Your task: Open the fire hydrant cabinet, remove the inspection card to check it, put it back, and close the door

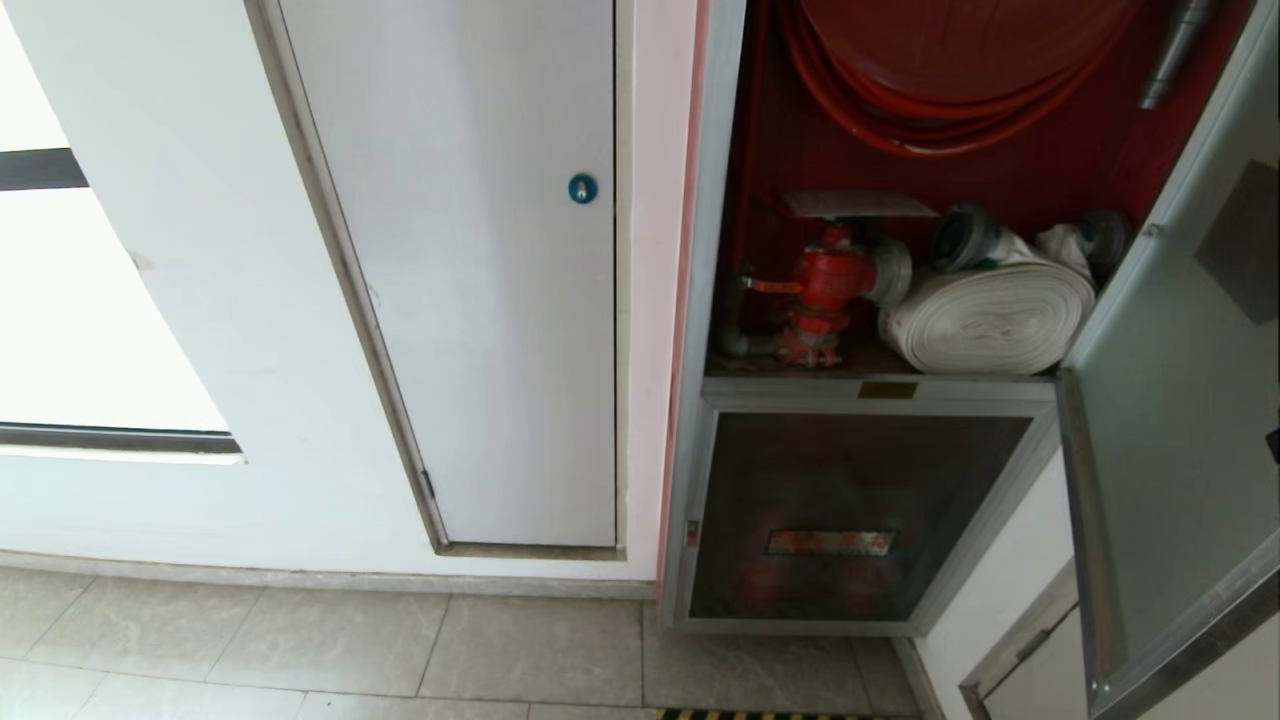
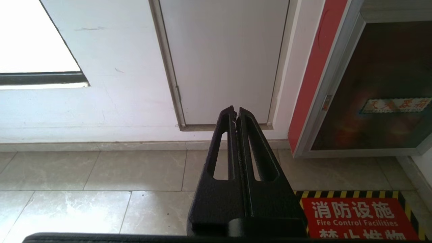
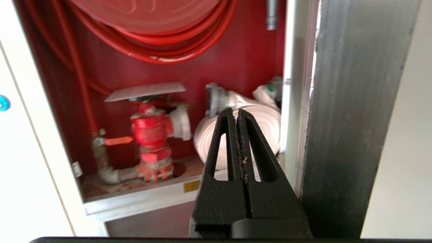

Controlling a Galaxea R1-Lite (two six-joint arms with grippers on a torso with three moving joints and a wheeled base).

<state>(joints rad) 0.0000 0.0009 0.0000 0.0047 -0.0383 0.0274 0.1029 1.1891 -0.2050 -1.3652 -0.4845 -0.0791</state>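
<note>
The door hangs open; right tool pinched closed, empty, facing the cabinet; left tool likewise shut and empty, but facing the white wall and small door.

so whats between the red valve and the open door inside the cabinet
In the head view the rolled white hose lies between the red valve and the open door, on the cabinet floor. The right wrist view shows the same.

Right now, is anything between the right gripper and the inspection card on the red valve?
Nothing visible: the smoked-glass door is open, and the shut right gripper faces the card atop the red valve.
</note>
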